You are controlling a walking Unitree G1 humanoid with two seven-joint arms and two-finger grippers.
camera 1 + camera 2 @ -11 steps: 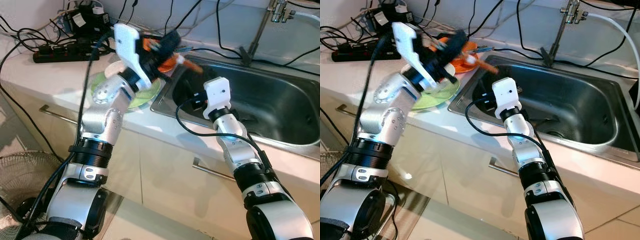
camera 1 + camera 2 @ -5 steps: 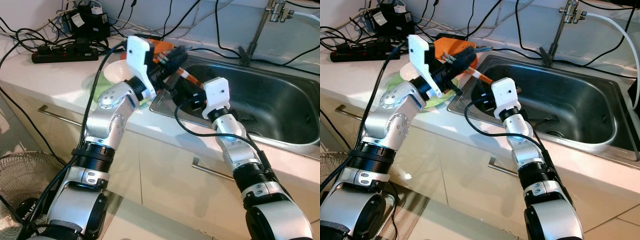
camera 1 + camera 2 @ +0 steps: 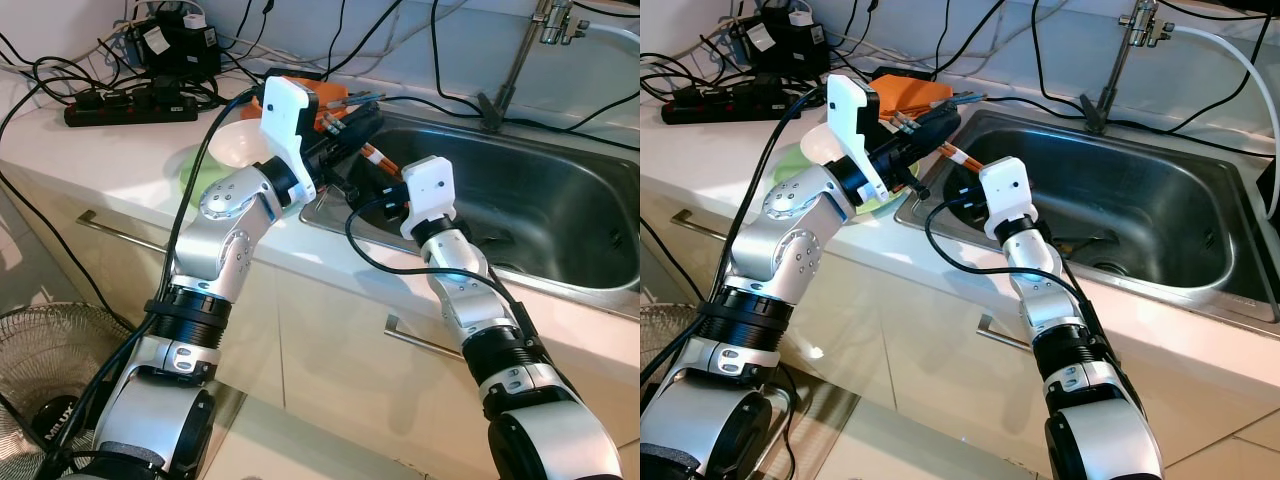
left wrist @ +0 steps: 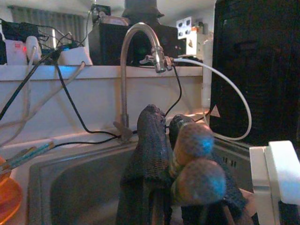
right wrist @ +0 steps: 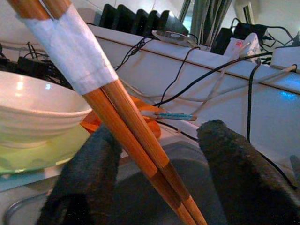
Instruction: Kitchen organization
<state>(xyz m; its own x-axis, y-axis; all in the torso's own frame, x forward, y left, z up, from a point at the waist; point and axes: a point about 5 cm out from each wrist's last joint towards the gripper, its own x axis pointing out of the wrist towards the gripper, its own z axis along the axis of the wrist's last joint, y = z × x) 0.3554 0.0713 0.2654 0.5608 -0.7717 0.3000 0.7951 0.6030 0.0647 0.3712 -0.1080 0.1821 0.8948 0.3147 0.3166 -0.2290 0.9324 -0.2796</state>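
left pincer point(image 3: 940, 128) clamps chopsticks point(image 5: 112, 101) over sink point(image 3: 1160, 215) rim; right pincer point(image 5: 161, 187) spread wide around them.

I see orange-brown chopsticks point(image 5: 136, 136) with a white band, white bowl point(image 3: 232, 146), lime green plate point(image 3: 190, 165), orange plate point(image 3: 905, 93), steel-grey sink point(image 3: 1160, 215), black gripper fingers point(image 5: 234, 173).

Both arms are silver metal with rounded joints and black ribbed rings. Each wrist carries a boxy white camera housing, fed by a looping black cable. The left gripper point(image 3: 352, 125) and right gripper point(image 5: 154, 187) have black, rough-textured fingers.
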